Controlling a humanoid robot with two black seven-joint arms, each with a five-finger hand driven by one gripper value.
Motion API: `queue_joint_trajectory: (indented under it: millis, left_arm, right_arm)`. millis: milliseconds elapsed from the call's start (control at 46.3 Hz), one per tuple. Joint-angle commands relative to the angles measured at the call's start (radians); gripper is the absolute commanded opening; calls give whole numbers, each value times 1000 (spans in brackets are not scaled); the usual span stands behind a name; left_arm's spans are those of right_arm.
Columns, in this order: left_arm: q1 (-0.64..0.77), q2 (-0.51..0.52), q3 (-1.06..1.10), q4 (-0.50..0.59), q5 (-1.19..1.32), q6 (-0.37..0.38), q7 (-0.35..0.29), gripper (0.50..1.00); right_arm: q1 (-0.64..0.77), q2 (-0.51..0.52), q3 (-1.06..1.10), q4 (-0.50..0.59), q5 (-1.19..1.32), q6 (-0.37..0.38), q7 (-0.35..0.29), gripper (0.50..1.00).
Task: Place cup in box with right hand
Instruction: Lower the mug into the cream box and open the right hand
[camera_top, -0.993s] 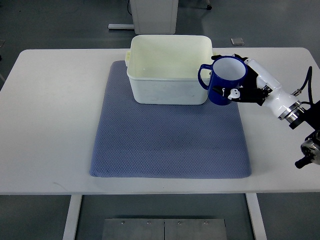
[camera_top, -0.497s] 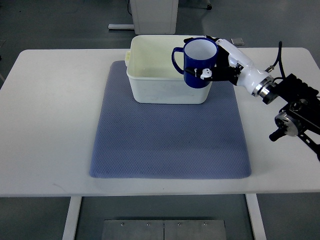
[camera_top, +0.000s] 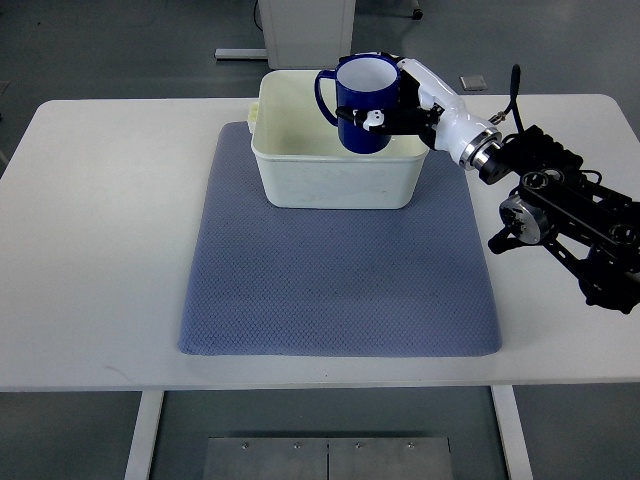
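**Over the box: cup held in the right hand**

Toward the far edge of the white desk (camera_top: 110, 250), a cream-white rectangular box (camera_top: 335, 180) stands on the far part of a blue-grey mat (camera_top: 330, 290). The mat lies roughly centred on the desk, with bare white surface to its left, to its right and along the near edge. The box sits open side up, its interior pale and its front wall facing the near edge.

The right hand (camera_top: 405, 105) reaches in from the right side of the desk, its white-shelled palm leading back to a metal wrist ring and a black jointed forearm that extends toward the near right. Its dark fingers (camera_top: 372, 122) are curled around the body of a dark blue cup (camera_top: 362, 105), closed firmly on the side of the cup that faces the right edge; one white-tipped finger lies against the lower front of the cup wall. No gap shows between fingers and cup.

The cup is upright, mouth up, showing a white interior. Its handle points toward the left edge and stays free of the fingers. The cup appears over the right half of the box opening, its base overlapping the box's interior near the front right portion; from this steep angle it cannot be told whether the base touches the box floor or hangs above it.

No left arm appears anywhere along the left side of the view.
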Motion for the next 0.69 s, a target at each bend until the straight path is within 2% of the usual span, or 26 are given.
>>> queue_joint_trajectory:
  millis: [0, 108, 346, 475, 669]
  left_arm:
    - [1, 0, 1, 0, 0, 0, 0, 1000]
    - [1, 0, 1, 0, 0, 0, 0, 1000]
    - [1, 0, 1, 0, 0, 0, 0, 1000]
    - [1, 0, -1, 0, 0, 0, 0, 1000]
    - [1, 0, -1, 0, 0, 0, 0, 1000]
  right_arm:
    - [11, 27, 0, -38, 0, -14, -11, 500]
    - [28, 49, 0, -75, 0, -54, -17, 500]
    - [67, 133, 0, -205, 1, -83, -19, 500]
    - [67, 148, -4, -218, 1, -130, -22, 500]
    - [76, 159, -4, -236, 1, -181, -65, 500]
